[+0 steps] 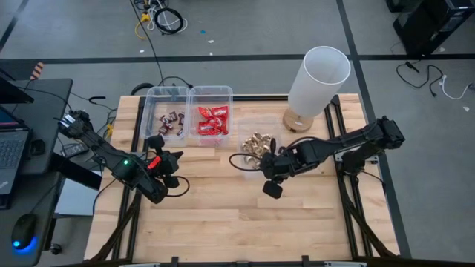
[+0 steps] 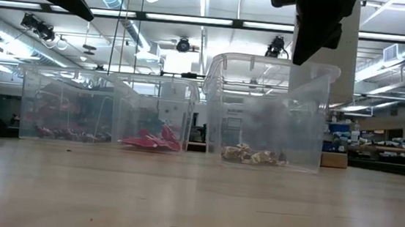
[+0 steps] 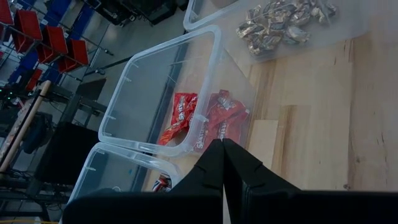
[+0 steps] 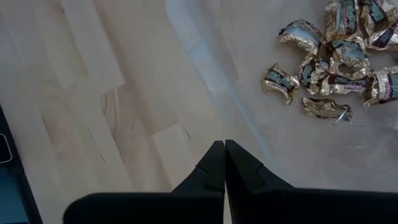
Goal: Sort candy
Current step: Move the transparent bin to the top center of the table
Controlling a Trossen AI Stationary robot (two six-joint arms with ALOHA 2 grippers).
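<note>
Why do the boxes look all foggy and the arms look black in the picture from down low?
Low view: bright ceiling lights behind backlight the clear bins, hazing their walls, and turn both arms into silhouettes. High view: even light, red candy shows clearly.

I see a surface (image 1: 223,222) of pale wood planks, smooth with a soft sheen. Toward its far edge my three bins (image 1: 211,95) are clear, glossy plastic, thin-walled. The red packets (image 1: 212,120) look like shiny film; the gold-foil pieces (image 4: 323,68) are crinkled metallic wrap. Both grippers, left gripper (image 3: 222,163) and right gripper (image 4: 224,163), have matt black plastic-looking fingers.
</note>
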